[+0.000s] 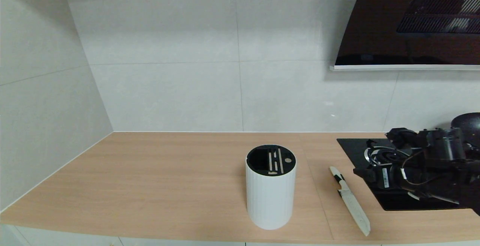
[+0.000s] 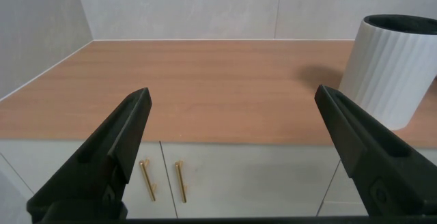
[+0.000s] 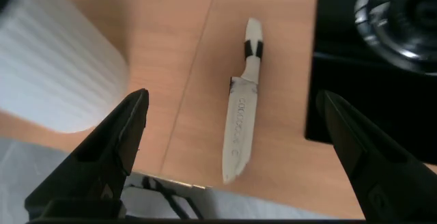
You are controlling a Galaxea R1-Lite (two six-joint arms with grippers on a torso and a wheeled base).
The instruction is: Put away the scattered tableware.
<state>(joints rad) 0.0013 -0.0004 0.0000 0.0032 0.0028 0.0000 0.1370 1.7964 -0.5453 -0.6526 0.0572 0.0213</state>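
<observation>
Knife flat on the wood-look surface, between the white ribbed holder and the black hob. Handle toward the wall, blade tip close to the front edge. Right jaws spread wide and empty, hanging just beside the knife over the hob. Left jaws likewise wide apart with nothing between them, out in front of the surface's front edge, facing the empty stretch left of the holder.

Likely trouble:
- closing on the thin blade rather than the handle, so that it slips or pivots
- pressing on so flat a thing and skidding it off the near edge
- missing a narrow slot in the holder's top and tipping the holder

Around: pale tiled walls, a dark range hood above the hob, cabinet doors with gold handles below the surface.
</observation>
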